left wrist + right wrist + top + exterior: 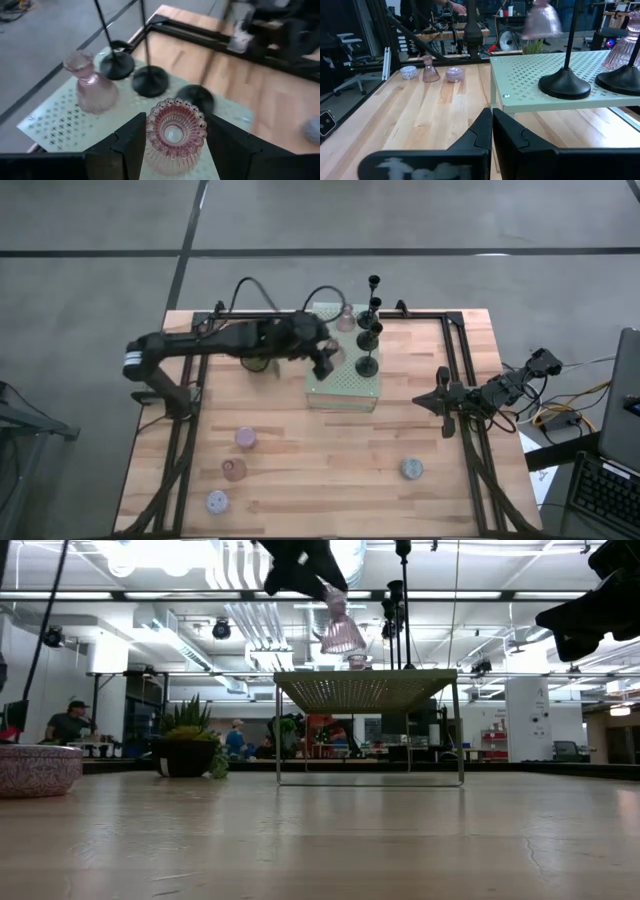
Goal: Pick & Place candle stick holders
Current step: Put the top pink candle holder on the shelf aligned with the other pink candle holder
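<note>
Left tool above pale green perforated stand, fingers half apart, clamped on pink ribbed glass holder, held in air over stand top. Second pink holder and three black slim holders sit on stand. Right tool fully closed, holds nothing, waits at right edge of worktop. Four small holders on worktop, near front.

In the low view, the black holders' bases are hidden behind the perforated stand.
</note>
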Robot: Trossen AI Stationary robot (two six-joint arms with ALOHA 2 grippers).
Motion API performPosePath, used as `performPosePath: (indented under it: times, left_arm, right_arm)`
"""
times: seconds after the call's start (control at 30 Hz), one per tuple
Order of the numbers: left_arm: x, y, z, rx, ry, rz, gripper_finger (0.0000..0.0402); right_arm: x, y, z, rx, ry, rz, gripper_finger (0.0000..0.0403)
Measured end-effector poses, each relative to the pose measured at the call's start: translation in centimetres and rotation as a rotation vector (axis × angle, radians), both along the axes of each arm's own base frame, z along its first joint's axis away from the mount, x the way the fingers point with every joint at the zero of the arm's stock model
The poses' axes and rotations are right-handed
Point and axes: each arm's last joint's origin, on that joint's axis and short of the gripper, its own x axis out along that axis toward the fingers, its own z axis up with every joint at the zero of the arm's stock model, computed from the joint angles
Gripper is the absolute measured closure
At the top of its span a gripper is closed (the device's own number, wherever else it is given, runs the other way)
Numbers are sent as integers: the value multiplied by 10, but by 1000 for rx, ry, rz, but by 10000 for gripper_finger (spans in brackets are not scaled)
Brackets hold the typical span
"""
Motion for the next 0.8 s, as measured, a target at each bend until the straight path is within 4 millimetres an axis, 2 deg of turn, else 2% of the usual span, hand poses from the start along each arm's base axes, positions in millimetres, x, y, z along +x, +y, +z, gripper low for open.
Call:
performPosePath:
  times: [0.2, 0.4, 0.53, 0.8]
  left_arm:
    - [26, 32, -11, 20, 78, 53, 210]
    - [40, 57, -27, -8, 106, 120, 210]
    - [47, 63, -34, -12, 110, 128, 210]
    - [53, 65, -34, -6, 68, 127, 210]
  right_arm:
    - [0, 0, 0, 2, 0, 0, 394]
    - [0, 0, 0, 1, 0, 0, 394]
    - [0, 0, 0, 2, 0, 0, 394]
    - [0, 0, 0, 0, 0, 0, 394]
